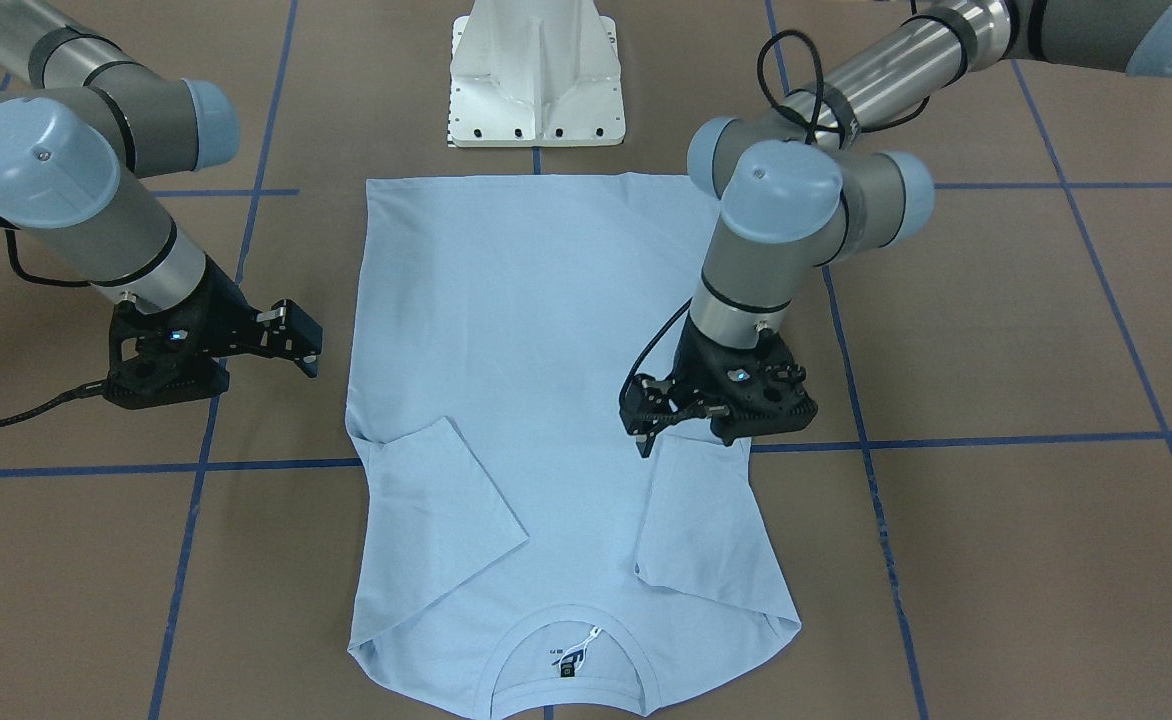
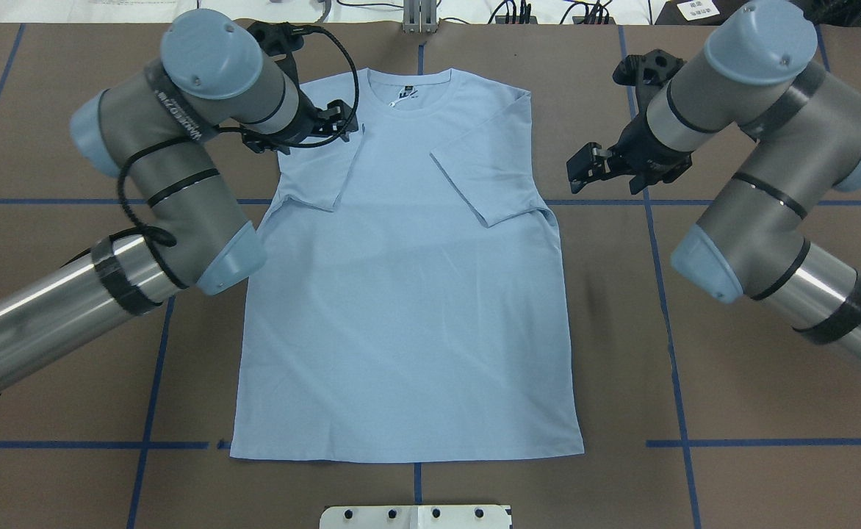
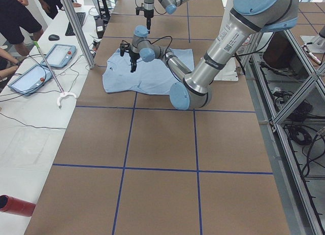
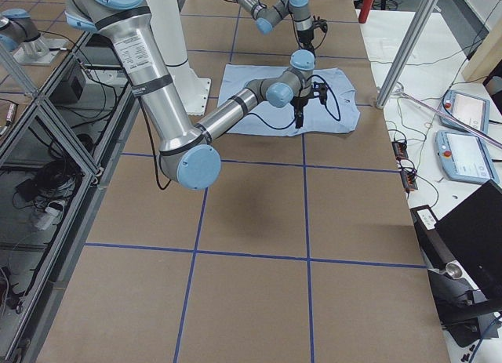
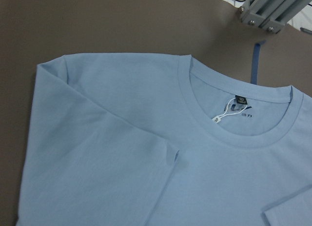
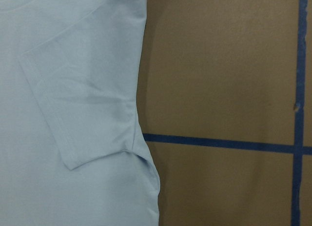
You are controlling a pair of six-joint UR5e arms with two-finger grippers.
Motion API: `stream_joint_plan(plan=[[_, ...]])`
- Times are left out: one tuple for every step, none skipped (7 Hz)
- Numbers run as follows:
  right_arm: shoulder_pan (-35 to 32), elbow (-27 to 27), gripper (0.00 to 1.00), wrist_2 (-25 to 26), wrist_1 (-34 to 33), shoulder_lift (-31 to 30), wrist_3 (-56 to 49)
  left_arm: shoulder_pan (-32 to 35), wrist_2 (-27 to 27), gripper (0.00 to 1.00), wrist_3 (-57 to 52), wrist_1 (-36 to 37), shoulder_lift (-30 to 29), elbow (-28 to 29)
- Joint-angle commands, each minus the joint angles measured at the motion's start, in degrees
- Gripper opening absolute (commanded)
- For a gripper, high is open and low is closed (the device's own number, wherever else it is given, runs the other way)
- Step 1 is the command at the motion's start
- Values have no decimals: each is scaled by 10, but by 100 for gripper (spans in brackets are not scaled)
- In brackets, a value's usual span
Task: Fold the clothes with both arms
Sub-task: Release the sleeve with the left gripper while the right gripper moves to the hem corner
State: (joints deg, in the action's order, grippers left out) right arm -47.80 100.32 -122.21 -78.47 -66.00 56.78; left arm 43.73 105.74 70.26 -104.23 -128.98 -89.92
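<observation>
A light blue T-shirt (image 2: 401, 294) lies flat on the brown table (image 2: 695, 330). Its hem is near the robot and its ribbed collar (image 2: 430, 110) is at the far side. Both short sleeves are folded inward onto the chest.

The left gripper (image 2: 350, 123) hangs well above the upper edge of the left sleeve (image 2: 320, 169), close to the collar. Its fingers look apart and hold nothing, and they do not touch the cloth. The right gripper (image 2: 576, 163) is off the shirt, over bare table to the right of the right sleeve (image 2: 485, 173). Its fingers are spread and empty.

In the overhead view the left arm's elbow hides the shirt's left edge below the sleeve. The front-facing view cuts off the collar at the frame's bottom. The black label (image 2: 405, 93) inside the collar is too small to read.
</observation>
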Motion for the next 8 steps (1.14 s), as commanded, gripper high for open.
stream_joint_plan(plan=[[135,137,100,129,22,-82,154,0,38,100,-49,61,147,-202],[205,179,100,173,20,-108,215,0,47,100,-49,61,201,-275],[259,188,100,212,20,-128,231,-2,47,100,-44,61,213,-297],[299,186,100,242,20,-153,237,-6,43,100,-43,60,213,-295],[328,179,100,256,20,-157,237,-6,41,100,-42,60,210,-297],[339,169,100,261,19,-157,237,-6,41,100,-42,59,209,-298],[345,165,99,259,19,-166,237,-7,41,100,-42,59,208,-301],[349,162,99,255,19,-174,237,-7,41,100,-42,59,208,-308]])
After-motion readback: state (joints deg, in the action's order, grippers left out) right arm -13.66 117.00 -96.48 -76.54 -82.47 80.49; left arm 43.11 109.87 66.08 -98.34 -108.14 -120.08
